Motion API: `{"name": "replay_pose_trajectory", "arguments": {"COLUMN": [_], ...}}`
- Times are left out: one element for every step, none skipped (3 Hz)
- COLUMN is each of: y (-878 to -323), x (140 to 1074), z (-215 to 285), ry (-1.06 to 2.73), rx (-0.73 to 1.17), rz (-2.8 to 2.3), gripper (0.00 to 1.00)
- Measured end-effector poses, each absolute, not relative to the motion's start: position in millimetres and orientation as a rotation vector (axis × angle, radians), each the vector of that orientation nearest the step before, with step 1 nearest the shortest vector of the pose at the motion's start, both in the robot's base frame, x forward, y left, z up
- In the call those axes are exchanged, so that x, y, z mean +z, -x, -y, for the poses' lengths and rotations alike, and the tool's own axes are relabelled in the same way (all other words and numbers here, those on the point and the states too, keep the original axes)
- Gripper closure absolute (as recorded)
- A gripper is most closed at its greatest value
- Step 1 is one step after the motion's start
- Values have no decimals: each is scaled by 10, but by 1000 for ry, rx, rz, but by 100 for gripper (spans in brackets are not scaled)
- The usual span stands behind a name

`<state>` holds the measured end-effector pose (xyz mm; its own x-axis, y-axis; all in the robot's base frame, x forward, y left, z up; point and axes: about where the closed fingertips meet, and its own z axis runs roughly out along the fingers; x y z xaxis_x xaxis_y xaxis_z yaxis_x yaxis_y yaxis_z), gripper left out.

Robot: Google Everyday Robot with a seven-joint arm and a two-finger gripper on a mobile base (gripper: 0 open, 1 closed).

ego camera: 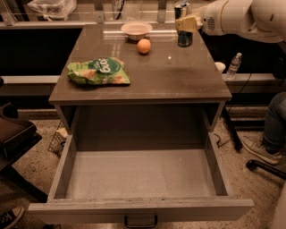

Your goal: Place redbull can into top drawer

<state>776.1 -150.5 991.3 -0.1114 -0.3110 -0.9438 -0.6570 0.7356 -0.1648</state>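
The redbull can (182, 10) is at the back right of the tabletop (178, 76), upright, its silver top showing above the fingers. My gripper (187, 24) comes in from the right and is shut around the can's middle, holding it well above the table. The top drawer (138, 208) is pulled wide open below the tabletop. Its grey floor is bare and its dark handle (140, 221) is at the bottom edge.
A green chip bag (99, 71) lies at the left of the tabletop. An orange (144, 45) and a white bowl (136, 30) sit at the back middle. A water bottle (233, 65) and a person's leg and shoe (263, 145) are at the right. A dark chair (13, 134) is at the left.
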Motion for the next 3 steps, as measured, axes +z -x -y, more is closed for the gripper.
{"name": "replay_pose_trajectory", "arguments": {"y": [-7214,-6485,-5707], "x": [10171,10300,10253], "z": [1806,2124,2319], "ry": [784,753,682], "rx": [320,304,333], "rz": [-1762,-1829,-1855], "gripper": [100,100,100]}}
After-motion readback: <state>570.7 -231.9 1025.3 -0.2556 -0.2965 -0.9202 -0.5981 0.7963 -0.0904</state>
